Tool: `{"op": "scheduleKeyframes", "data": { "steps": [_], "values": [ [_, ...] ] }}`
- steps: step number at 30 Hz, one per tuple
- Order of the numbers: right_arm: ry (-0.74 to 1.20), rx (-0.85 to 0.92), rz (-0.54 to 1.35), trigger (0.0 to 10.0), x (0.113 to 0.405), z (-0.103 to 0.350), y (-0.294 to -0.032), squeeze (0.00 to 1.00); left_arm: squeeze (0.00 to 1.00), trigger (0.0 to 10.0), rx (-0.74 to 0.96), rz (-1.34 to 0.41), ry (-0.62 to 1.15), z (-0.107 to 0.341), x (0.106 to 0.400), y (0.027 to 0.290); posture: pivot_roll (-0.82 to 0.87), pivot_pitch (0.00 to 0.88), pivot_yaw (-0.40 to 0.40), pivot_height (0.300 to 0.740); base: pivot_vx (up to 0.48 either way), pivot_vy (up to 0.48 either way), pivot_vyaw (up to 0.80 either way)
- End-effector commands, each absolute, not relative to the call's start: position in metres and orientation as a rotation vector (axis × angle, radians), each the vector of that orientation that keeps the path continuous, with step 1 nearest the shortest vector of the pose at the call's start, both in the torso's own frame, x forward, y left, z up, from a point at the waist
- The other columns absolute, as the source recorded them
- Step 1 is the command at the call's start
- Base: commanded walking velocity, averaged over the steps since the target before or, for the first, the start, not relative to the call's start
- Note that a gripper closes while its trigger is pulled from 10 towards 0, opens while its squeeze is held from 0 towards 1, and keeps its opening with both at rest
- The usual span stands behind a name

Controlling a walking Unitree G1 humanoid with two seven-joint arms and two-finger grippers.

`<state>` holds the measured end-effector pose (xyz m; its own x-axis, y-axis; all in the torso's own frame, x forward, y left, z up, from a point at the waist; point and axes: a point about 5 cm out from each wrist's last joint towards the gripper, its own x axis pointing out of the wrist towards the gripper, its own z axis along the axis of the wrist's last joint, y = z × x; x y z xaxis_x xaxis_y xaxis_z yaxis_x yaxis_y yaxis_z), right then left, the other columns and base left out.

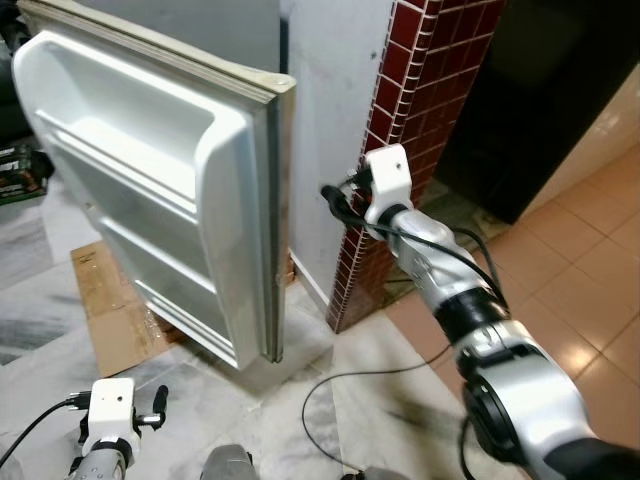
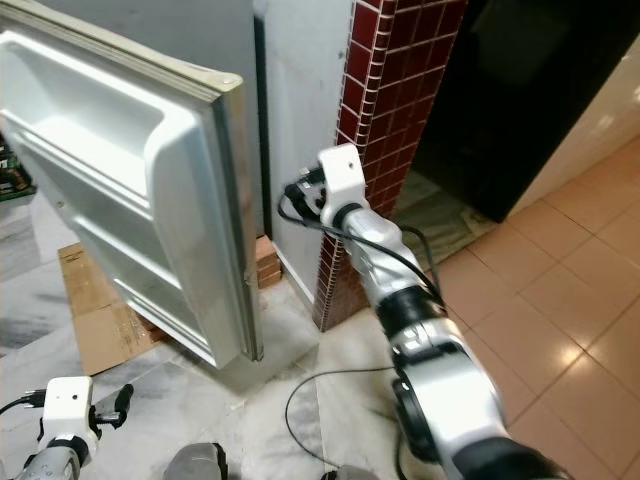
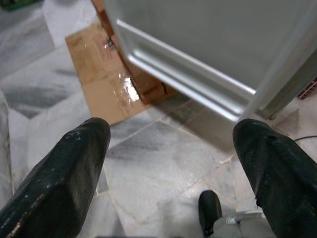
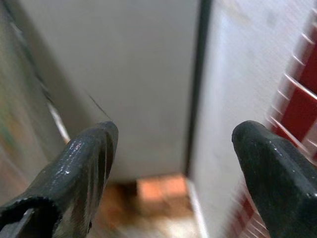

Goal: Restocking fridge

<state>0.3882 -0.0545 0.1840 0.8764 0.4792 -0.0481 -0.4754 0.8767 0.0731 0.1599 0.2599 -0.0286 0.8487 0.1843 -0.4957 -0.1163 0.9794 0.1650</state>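
The fridge door (image 1: pixel 150 170) stands open, its white inner side facing me with bare moulded shelves. My right gripper (image 4: pixel 173 148) is open with nothing between its fingers (image 4: pixel 84 163). It is held up at mid height beside the door's outer edge (image 1: pixel 275 200) and points into the narrow gap between the door and the pale wall panel (image 4: pixel 247 74). The right wrist (image 1: pixel 388 180) sits in front of the red tiled pillar (image 1: pixel 410 90). My left gripper (image 3: pixel 173 144) hangs low over the marble floor (image 3: pixel 158 163), open and empty, facing the door's bottom edge (image 3: pixel 198 84).
Cardboard lies on the floor under the door, beside bricks (image 3: pixel 148 89). A black cable (image 1: pixel 320 400) loops on the marble. A dark doorway (image 1: pixel 540 90) and terracotta tiles (image 1: pixel 580 280) lie to the right of the pillar.
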Motion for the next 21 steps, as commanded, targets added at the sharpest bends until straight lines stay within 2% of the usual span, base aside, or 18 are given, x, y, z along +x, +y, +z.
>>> {"op": "scheduleKeyframes", "data": {
  "steps": [1,3,4,5,7,8,10,16,21],
  "values": [
    [0.04,0.106,0.532,10.0,0.39,0.194,-0.042,0.0,0.0,10.0,0.128,0.153,0.532,-0.024,0.159,0.259,0.18,0.148,0.009,0.74,0.0,0.0,0.0],
    [-0.02,0.213,0.66,10.0,0.382,0.219,0.001,0.0,0.0,10.0,0.134,0.145,0.531,-0.014,0.156,0.257,0.18,0.154,0.014,0.74,0.0,0.0,0.0],
    [-0.02,0.213,0.66,10.0,0.382,0.219,0.001,0.0,0.0,10.0,0.134,0.145,0.531,-0.014,0.156,0.257,0.18,0.154,0.014,0.74,0.0,0.0,0.0],
    [-0.048,0.254,0.742,10.0,0.375,0.228,0.017,0.0,0.0,10.0,0.136,0.144,0.534,-0.01,0.154,0.256,0.19,0.157,0.015,0.74,0.0,0.0,0.0],
    [-0.081,0.298,0.854,10.0,0.363,0.238,0.032,0.0,0.0,10.0,0.138,0.143,0.535,-0.008,0.153,0.255,0.19,0.159,0.014,0.74,0.0,0.0,0.0],
    [-0.081,0.298,0.854,10.0,0.363,0.238,0.032,0.0,0.0,10.0,0.138,0.143,0.535,-0.008,0.153,0.255,0.19,0.159,0.014,0.74,0.0,0.0,0.0],
    [-0.127,0.349,1.008,10.0,0.347,0.246,0.041,0.0,0.0,10.0,0.134,0.145,0.547,-0.003,0.151,0.253,0.19,0.162,0.013,0.74,0.0,0.0,0.0],
    [-0.172,0.346,1.124,10.0,0.335,0.249,0.032,0.0,0.0,10.0,0.124,0.147,0.561,0.002,0.151,0.25,0.18,0.16,0.008,0.74,0.0,0.0,0.0],
    [-0.212,0.296,1.161,10.0,0.326,0.25,0.008,0.0,0.0,10.0,0.123,0.139,0.568,0.008,0.159,0.248,0.17,0.135,0.005,0.74,0.0,0.0,0.0]
  ]
}}
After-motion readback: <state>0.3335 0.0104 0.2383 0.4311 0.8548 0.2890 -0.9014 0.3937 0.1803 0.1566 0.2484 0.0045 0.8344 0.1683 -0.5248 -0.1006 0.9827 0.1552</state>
